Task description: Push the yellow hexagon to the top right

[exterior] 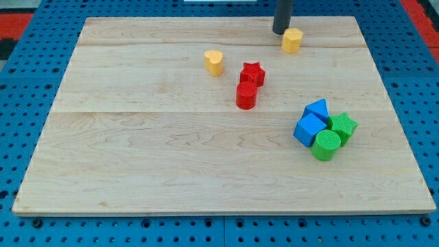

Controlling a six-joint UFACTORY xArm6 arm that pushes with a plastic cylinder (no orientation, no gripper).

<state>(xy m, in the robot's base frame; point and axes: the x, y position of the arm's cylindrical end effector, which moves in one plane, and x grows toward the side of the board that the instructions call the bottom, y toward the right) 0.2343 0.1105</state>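
Yellow hexagon (292,40) sits near the top edge of the wooden board (171,165), right of the board's middle line, with my tip (281,31) touching or all but touching its upper-left side. That single relation governs the coming move: the block lies to the lower right of my tip, so a push toward the view's right should carry it along the top edge to the corner, though the contact sits slightly high and could nudge it downward as well. Being squat and roughly even all round, the hexagon has no long axis or heading to speak of.

My tip is a plain rod with nothing to spread or pinch; it simply stands upright at the block's side.

Elsewhere, 4 blocks crowd the right half, well apart from the action: 2 blue blocks (313,121), a green cylinder (327,145) and a green star (342,126). A red star (252,73) and red cylinder (246,95) touch near the centre, and a second yellow block (214,62) of rounded shape lies to their upper left.
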